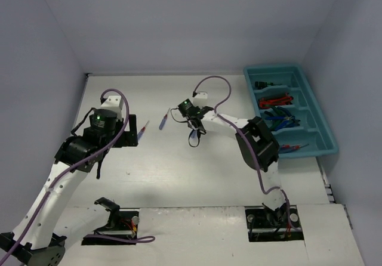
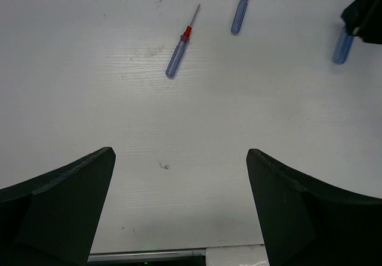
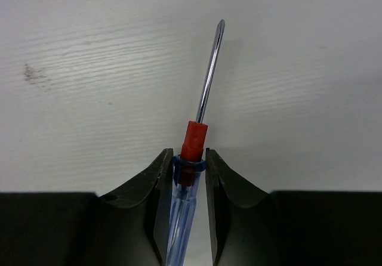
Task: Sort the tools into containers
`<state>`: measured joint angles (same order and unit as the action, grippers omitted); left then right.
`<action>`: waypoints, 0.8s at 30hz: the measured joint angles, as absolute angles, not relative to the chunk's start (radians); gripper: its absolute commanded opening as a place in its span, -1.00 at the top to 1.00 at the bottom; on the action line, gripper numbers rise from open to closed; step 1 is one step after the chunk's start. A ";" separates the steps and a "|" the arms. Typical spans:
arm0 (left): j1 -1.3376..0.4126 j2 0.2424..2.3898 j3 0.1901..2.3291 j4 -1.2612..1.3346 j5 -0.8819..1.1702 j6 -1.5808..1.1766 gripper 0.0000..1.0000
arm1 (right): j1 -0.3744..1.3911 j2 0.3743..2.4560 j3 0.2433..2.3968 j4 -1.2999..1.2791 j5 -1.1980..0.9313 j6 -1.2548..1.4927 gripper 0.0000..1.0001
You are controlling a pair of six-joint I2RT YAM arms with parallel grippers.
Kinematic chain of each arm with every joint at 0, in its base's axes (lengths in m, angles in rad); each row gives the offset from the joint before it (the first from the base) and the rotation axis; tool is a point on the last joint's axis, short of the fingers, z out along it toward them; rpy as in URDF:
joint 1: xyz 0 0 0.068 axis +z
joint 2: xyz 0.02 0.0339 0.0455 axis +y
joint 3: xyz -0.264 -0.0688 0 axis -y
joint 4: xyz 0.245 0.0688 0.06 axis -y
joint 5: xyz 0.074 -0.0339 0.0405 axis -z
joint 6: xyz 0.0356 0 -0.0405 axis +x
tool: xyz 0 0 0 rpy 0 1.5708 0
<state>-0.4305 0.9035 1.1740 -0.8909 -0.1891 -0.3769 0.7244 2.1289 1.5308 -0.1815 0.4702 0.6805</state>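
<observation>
while my right gripper (image 3: pixel 188 158) clamps a blue-handled screwdriver (image 3: pixel 192 141), my left gripper (image 2: pixel 180 152) hangs spread wide above the worktop (image 2: pixel 89 99). two screwdrivers (image 2: pixel 179 48) lie loose.

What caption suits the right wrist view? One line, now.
Right gripper clamped on a blue-handled screwdriver, red collar and shaft jutting over the white table.

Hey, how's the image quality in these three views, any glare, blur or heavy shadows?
Top external: even, soft light, only faint shadows on the table. Left wrist: table grain sharp, its own fingers near-black with little detail. Right wrist: a bright glint runs along the shaft of the screwdriver.
</observation>
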 measured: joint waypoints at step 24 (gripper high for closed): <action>-0.430 1.050 1.203 -0.833 -0.170 -0.347 -0.80 | -0.123 1.213 0.826 -0.219 0.340 0.711 0.17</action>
<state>-0.4297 1.0499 1.2026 -0.8325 -0.1697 -0.3473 -0.1228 1.2129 0.8255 -0.2191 0.3395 0.7112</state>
